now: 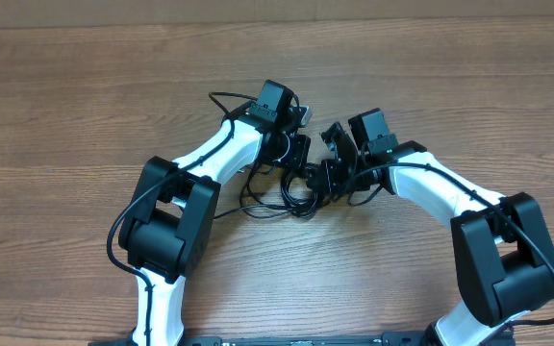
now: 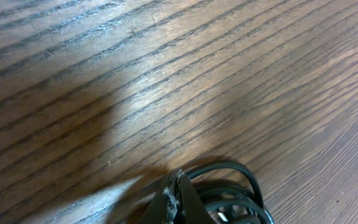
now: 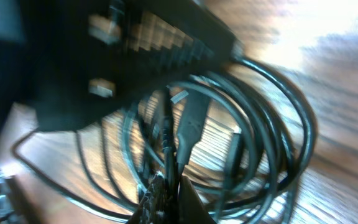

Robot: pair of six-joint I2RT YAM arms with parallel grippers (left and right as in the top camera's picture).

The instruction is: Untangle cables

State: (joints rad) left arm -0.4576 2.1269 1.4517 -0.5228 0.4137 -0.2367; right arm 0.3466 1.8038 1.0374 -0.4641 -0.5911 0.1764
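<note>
- The cables [image 1: 294, 197] sit in one knotted clump on the surface [image 1: 85, 106], mid-table between the two arms.
- The left end effector [image 2: 176, 198] is clenched tip to tip, but I can't tell if a cord is pinched. The right end effector [image 3: 165, 198] looks clamped on a strand.
- I'd pull apart slowly and sideways, stopping if a loop starts to cinch.
- The right wrist view shows a plug [image 3: 191, 124] sitting among the loops. Overhead hides it completely.
</note>
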